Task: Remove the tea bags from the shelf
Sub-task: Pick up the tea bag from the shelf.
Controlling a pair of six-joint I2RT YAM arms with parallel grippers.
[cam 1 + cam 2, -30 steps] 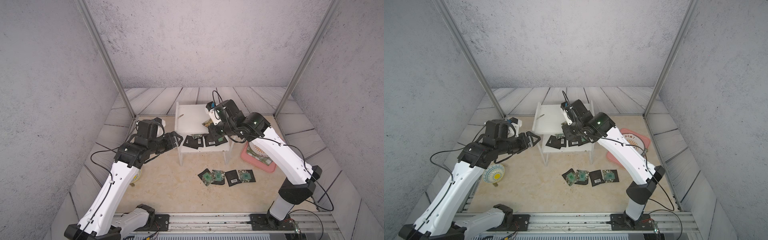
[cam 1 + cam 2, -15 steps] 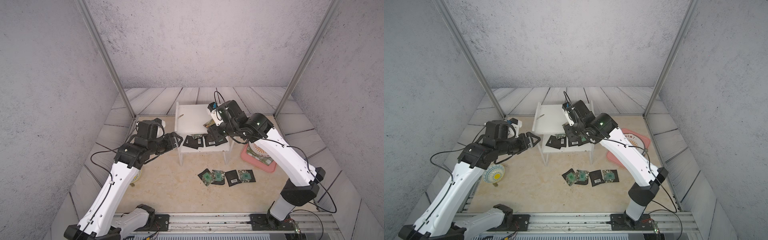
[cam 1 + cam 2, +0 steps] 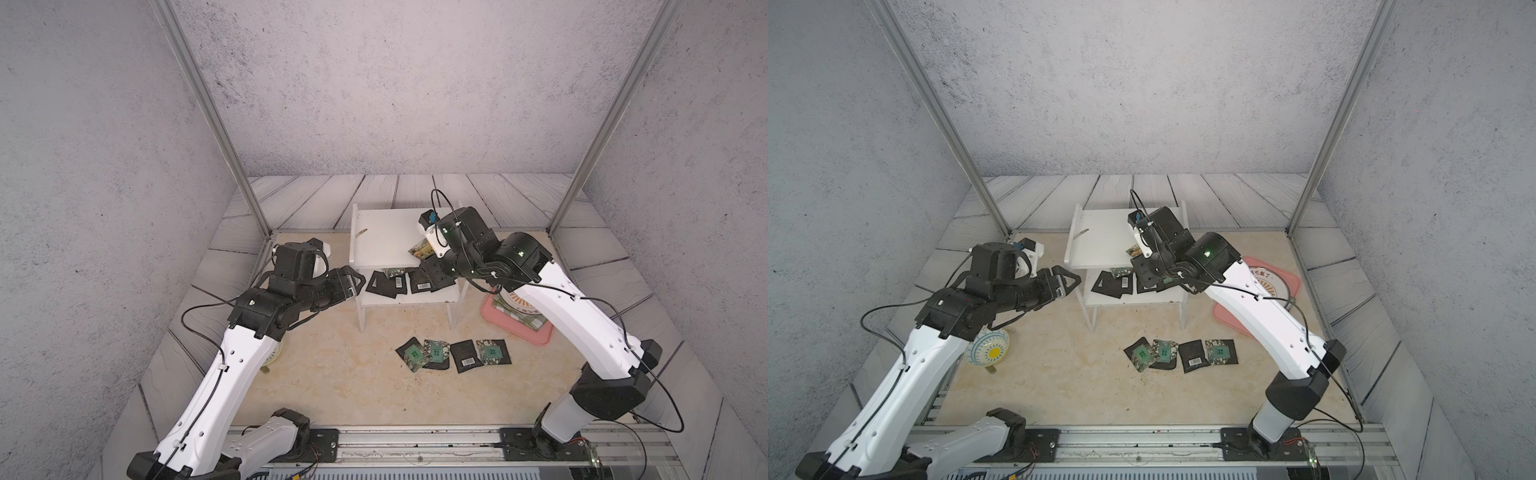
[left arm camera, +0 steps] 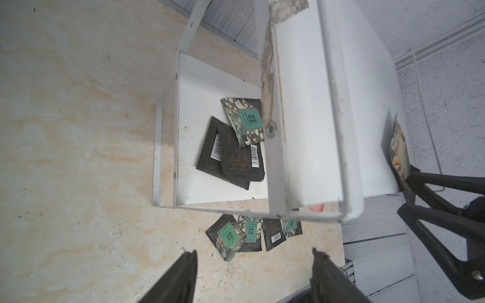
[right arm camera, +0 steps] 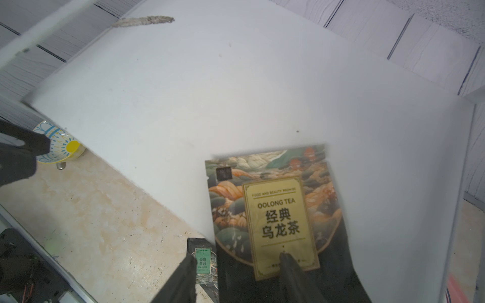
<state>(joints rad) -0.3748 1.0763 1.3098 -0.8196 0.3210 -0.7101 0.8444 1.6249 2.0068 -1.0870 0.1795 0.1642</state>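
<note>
Since a second ago, we have spread the right tool [image 5: 238, 257] from pressed together to clearly apart, while its arm has barely shifted over the front right corner of the shelf [image 3: 382, 237]. Nothing is pinched now. In the right wrist view, one finger [image 5: 288, 272] lies over the yellow label of the oolong tea bag [image 5: 275, 210], and the other sits beside the bag's edge, out past the board. We cannot tell whether either finger touches the bag. The bag rests at the front edge of the top board, so it is not yet off the shelf. We read the spreading as either a fresh set-up for a grasp or a grip that slipped, and the views do not settle which. Our left tool [image 3: 357, 283] hangs spread and empty just beside the shelf's left side, about level with the top board and not touching it. More tea bags [image 4: 236, 157] overlap on the lower board: two lie barcode-up with a green-labelled one across them, and others sit further along under the right arm. Four removed bags [image 3: 453, 353] lie in a row on the tabletop [image 3: 332, 365] in front of the shelf. By our judgement the task is less than half done, and the top board's bag is the step in hand.
</note>
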